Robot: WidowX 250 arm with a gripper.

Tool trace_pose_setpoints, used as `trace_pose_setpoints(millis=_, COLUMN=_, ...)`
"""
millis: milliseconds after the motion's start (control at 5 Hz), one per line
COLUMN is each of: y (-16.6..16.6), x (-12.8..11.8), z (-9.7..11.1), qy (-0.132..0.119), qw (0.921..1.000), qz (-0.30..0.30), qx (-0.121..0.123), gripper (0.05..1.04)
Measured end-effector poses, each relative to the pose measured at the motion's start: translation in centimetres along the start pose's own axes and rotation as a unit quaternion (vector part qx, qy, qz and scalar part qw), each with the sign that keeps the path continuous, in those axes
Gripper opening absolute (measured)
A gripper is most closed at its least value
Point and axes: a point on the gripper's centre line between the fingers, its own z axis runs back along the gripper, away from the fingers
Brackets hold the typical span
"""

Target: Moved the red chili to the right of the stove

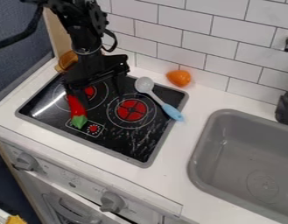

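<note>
Camera view: red chili (75,106) lies on the left half of the black stove (133,142), red body toward the top, green end (79,121) toward the bottom near the small printed panel. Gripper (101,93) hangs over the upper left of the stove, jaws apart, not clamped on anything; nearer jaw is just beside the chili's upper end, which is partly hidden. Can't tell if they touch.

Step in hand looks like the grasp. Best done by shifting the gripper a bit toward the left and bottom of frame so the red body sits between the jaws, turning it so they close across the body, not along it. Go low, but don't press on the glass; chili is slim and may roll or skid if only one side touches. Mid-body is likely the safest hold.

Then lift clear of the spoon (159,99), which lies over the stove's right edge with its blue handle end on the desk (178,139). Set down on the strip between stove and sink (244,148), below the orange item (179,78); too far right risks the basin.
</note>
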Motion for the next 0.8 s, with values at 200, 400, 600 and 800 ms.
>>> trace_pose_setpoints(millis=200, y=0.3, x=-0.3, z=-0.7, qy=0.01, qw=0.9999, qz=0.003, qx=0.01, gripper=1.001)
trace_pose_setpoints(millis=400, y=1.6, x=0.7, z=-1.8, qy=0.002, qw=0.9989, qz=0.022, qx=0.042, gripper=1.001)
trace_pose_setpoints(millis=600, y=2.5, x=1.9, z=-2.7, qy=-0.003, qw=0.9982, qz=0.024, qx=0.055, gripper=1.001)
trace_pose_setpoints(millis=800, y=3.8, x=3.0, z=-3.7, qy=-0.002, qw=0.9985, qz=-0.002, qx=0.055, gripper=1.001)
